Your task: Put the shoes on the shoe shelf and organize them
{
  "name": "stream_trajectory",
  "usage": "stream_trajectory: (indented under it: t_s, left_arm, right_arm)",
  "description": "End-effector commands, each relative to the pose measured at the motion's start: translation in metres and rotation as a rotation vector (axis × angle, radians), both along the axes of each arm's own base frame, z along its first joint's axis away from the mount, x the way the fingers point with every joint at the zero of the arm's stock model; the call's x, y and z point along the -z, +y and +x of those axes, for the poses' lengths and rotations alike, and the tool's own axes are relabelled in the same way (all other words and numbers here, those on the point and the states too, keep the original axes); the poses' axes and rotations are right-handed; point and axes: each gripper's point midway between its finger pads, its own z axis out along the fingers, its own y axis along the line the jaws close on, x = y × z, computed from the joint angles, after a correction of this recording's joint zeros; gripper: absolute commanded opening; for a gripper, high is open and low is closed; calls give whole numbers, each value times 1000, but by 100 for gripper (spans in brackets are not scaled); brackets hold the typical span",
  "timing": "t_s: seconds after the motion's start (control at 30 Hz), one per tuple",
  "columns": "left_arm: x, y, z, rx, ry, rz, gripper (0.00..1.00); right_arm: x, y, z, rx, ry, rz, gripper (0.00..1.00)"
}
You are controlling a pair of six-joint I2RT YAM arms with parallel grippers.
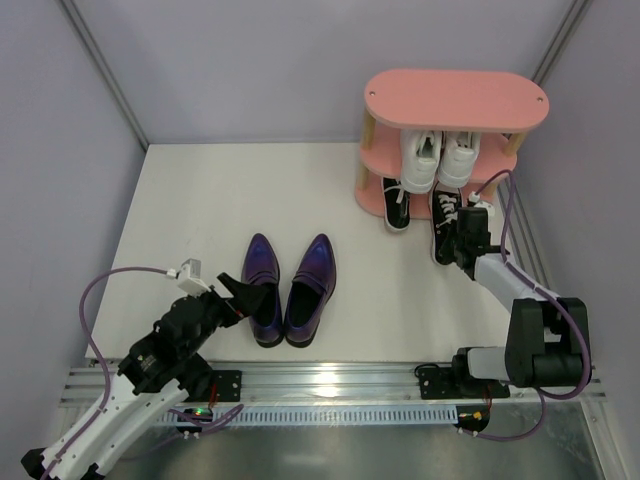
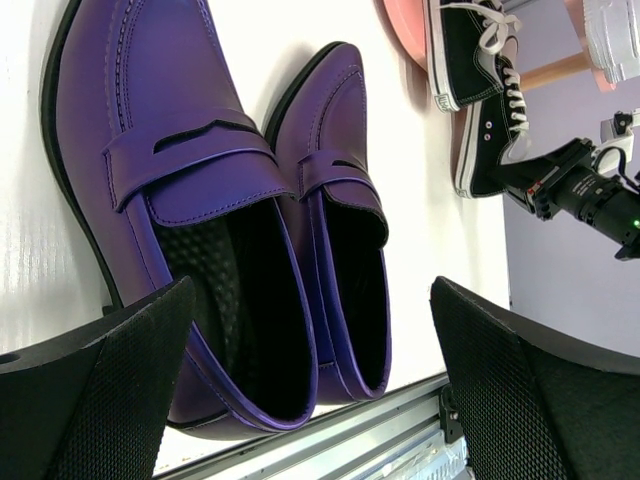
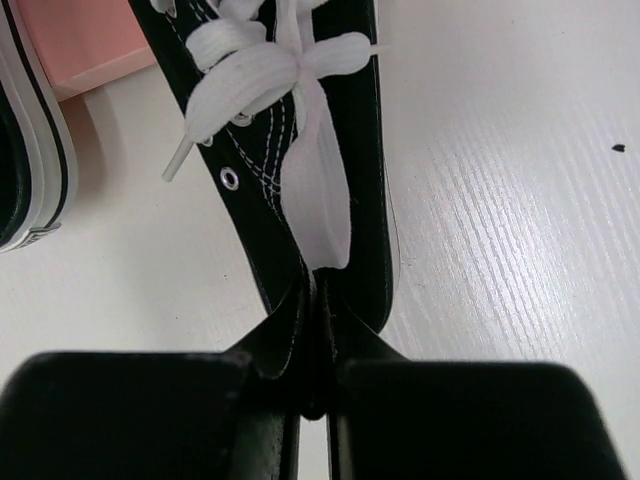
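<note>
Legible text, labels, brands, numbers, signs: none in any view.
</note>
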Motion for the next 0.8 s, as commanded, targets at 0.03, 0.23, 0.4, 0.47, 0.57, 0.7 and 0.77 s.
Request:
stream_trajectory:
  t_s: [0.03,0.23,0.4,0.47,0.57,0.7,0.77]
  left_arm:
    - [-2,3,1,-17,-8,1,99]
    - [-4,2,2,-18,-13,-8,99]
    - [-6,2,2,-18,-16,-10,99]
    - [-5,1,3,-17,-13,-8,99]
    - [-4,1,2,-17,-11,-6,98]
    - [-4,3,2,-19,-11,-2,98]
    - [-4,4,1,-21,-9,3,99]
  right_arm:
    - [-13,-3,11,13,-28,-14,4]
    - [-45,-5,30,-1,-104,-35,4]
    - [-83,-7,53,-1,-207,-52,4]
    - [-91,-7,63,2,-246,-49,4]
    - [-93,-6,74,3,-265,-44,4]
    - [-86,-6,91,14,-289,-35,4]
    - [-84,-6,95,16,-299,-30,4]
